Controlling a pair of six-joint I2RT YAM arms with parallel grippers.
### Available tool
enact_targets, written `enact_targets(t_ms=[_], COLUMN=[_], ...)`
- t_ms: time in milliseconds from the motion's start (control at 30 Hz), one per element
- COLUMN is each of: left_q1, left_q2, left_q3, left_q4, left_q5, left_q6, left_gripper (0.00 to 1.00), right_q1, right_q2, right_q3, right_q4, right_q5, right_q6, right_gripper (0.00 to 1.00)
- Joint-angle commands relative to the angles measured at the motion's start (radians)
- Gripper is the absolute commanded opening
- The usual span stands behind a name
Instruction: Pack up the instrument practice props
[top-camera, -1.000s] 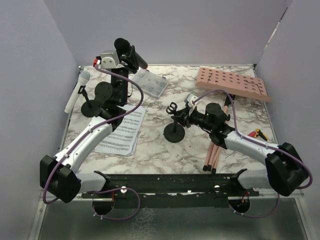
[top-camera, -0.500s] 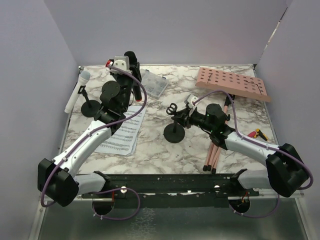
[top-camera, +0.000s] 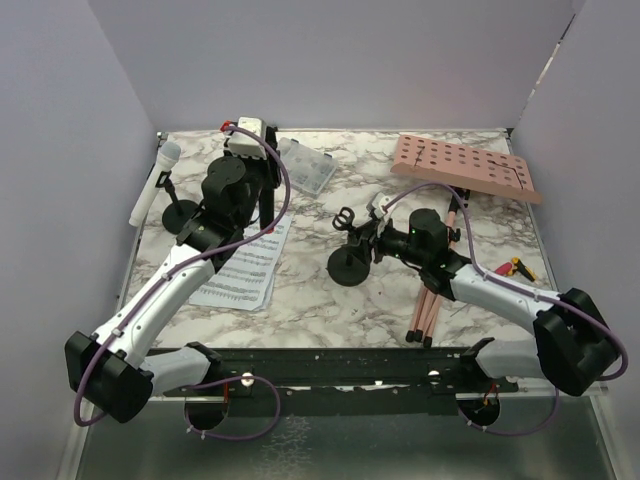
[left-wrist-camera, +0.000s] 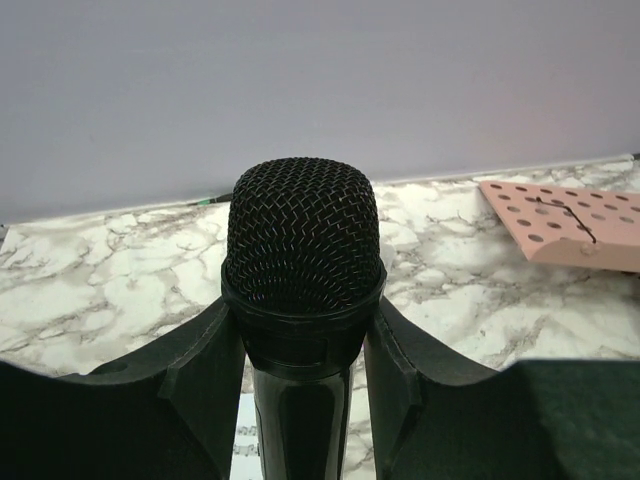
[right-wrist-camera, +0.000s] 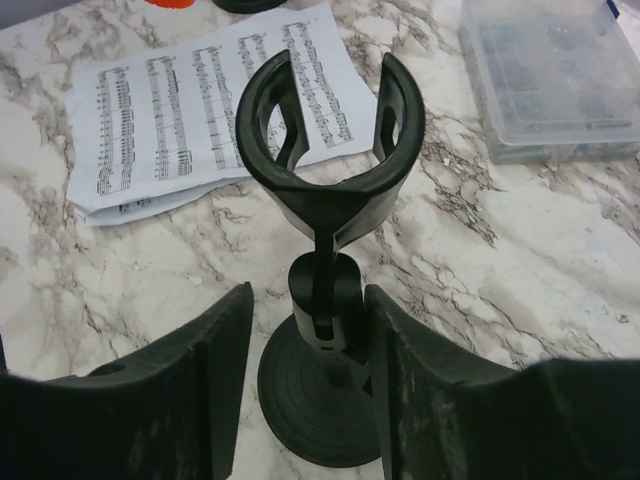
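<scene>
Black microphone (left-wrist-camera: 303, 240) stands upright, clamped in the left gripper (left-wrist-camera: 303, 335) at the far left of the bench (left-wrist-camera: 100, 290). Right gripper (right-wrist-camera: 308, 305) is spread apart around a mic holder (right-wrist-camera: 325, 200) mid-bench.

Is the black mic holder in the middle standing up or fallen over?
Standing up. The mic holder has its round base flat on the marble table, with the stem straight and the empty clip on top.
</scene>
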Motion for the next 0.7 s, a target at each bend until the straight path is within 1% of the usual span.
enact_targets(t_ms=[0, 133, 333, 533, 667], left_q1=[0.000, 0.000, 0.000, -0.006, -0.024], left_q2=[-0.029, -0.019, -0.015, -0.010, -0.010], left_q3=[0.081, 0.145, 0.241, 0.302, 0.297], left_q4=[-0.077, -0.133, -0.160, -0.156, -0.096], left_q5=[0.064, 0.104, 0.206, 0.384, 0.478], left_q6=[-0.036, -0.057, -0.111, -0.212, -0.290], left_gripper=[0.00, 0.00, 0.00, 0.00, 0.00], right_q1=[0.004, 0.004, 0.005, 0.006, 0.005], right_q2=[-0.020, -0.079, -0.198, -0.268, -0.264], right_q3=[0.011, 0.068, 0.156, 0.255, 0.317], right_q4=[-0.192, -0.245, -0.307, -0.319, -0.291], right_q5=[-0.031, -0.034, -0.019, -0.055, -0.121], right_q6=[0.026, 0.017, 0.012, 0.030, 0.087], right_gripper=[0.55, 0.65, 0.76, 0.84, 0.84])
